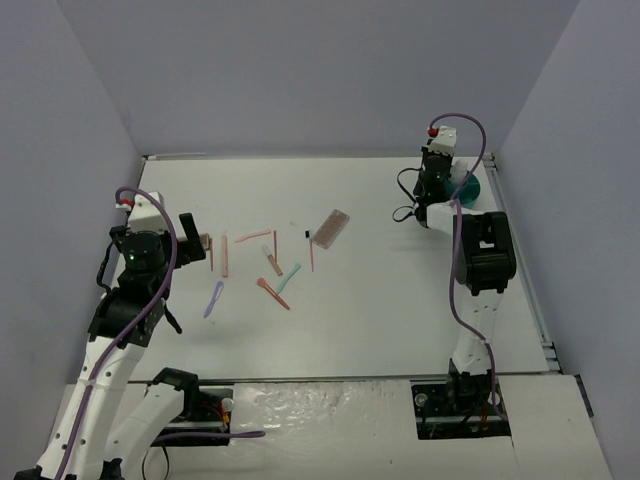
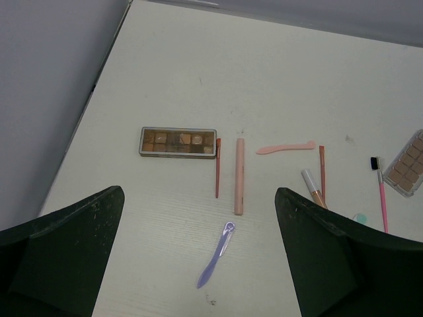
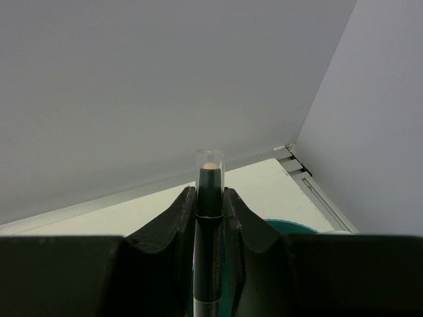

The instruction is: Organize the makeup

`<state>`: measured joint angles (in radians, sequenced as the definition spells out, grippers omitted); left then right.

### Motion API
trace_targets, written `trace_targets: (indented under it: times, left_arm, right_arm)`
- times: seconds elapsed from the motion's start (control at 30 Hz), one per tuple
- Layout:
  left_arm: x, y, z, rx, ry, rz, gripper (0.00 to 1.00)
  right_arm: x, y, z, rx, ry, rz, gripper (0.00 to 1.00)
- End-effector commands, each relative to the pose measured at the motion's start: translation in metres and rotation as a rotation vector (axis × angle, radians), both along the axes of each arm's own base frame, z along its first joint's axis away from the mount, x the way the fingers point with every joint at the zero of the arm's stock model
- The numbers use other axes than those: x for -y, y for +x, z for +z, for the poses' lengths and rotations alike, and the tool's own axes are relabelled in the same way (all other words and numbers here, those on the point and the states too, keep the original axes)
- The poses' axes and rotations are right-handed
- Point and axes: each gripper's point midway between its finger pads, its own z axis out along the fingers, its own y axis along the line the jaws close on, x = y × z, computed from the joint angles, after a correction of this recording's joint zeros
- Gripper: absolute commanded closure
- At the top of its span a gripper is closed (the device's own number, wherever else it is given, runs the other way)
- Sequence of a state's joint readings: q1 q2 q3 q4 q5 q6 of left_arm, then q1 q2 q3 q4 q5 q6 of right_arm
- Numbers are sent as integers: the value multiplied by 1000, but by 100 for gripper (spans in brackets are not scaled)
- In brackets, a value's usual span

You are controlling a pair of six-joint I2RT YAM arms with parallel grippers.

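So the dark makeup stick (image 3: 210,191) is standing upright between the fingers of the right gripper (image 3: 210,201). They're pinching it from both sides, and its clear cap (image 3: 210,158), with a pale pink tip inside, is poking up past the fingertips. Just beyond and below that gripper the teal tub (image 3: 285,228) is peeking out, close to the far corner of the walls (image 3: 165,79). I can't tell whether the stick is touching the tub.

Meanwhile the left gripper (image 2: 198,193) is hanging wide open above the table (image 2: 198,66), holding nothing and touching nothing. Right between its fingers a lilac applicator (image 2: 216,254) is lying closest. A bit further ahead, a peach stick (image 2: 239,175) and a thin red stick (image 2: 217,168) are lying side by side, with a brown palette (image 2: 178,140) just left of the red one. Off toward its right finger, a pink spatula (image 2: 285,147), a white-capped tube (image 2: 310,187), a reddish stick (image 2: 322,173), a pink brush (image 2: 381,195) and a second palette (image 2: 408,162) are lying spread out.
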<state>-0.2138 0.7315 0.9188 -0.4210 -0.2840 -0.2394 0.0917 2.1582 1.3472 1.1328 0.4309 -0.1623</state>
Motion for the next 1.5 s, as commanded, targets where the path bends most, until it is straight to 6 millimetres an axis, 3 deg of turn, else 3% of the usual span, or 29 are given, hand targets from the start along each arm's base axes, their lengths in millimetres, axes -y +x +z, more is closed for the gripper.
trace_targets:
  times: [0.0,0.57,0.73,0.83,0.9,1.07,1.13,1.2,1.37,1.47]
  left_arm:
    - [1,8,22,76,-18,-1,3]
    - [2,8,23,81,-23,-8,3]
    - [2,6,25,90,-24,-8,3]
    - [2,5,27,97,-28,-11,3]
    - [2,4,28,104,-31,-13,3]
    - [2,1,31,115,-33,-15,3]
    - [2,1,30,113,-35,-16,3]
    - [3,1,29,107,-41,-17,3]
    - [5,4,23,67,-47,-19,3]
    - [5,7,17,37,-44,-15,3]
  right_arm:
    - [6,1,42,142,31,-28,82]
    - [5,-4,35,129,53,-25,75]
    - [-6,-10,54,118,57,24,63]
    - [-22,-19,71,54,81,99,51]
    - [-36,-24,77,-4,112,162,37]
    - [-91,-52,79,-169,216,342,20]
    - [-132,-70,75,-234,209,434,17]
    - [-155,-88,61,-336,192,492,16]
    - [-258,-140,44,-466,184,774,16]
    - [-305,-170,30,-533,154,868,16]
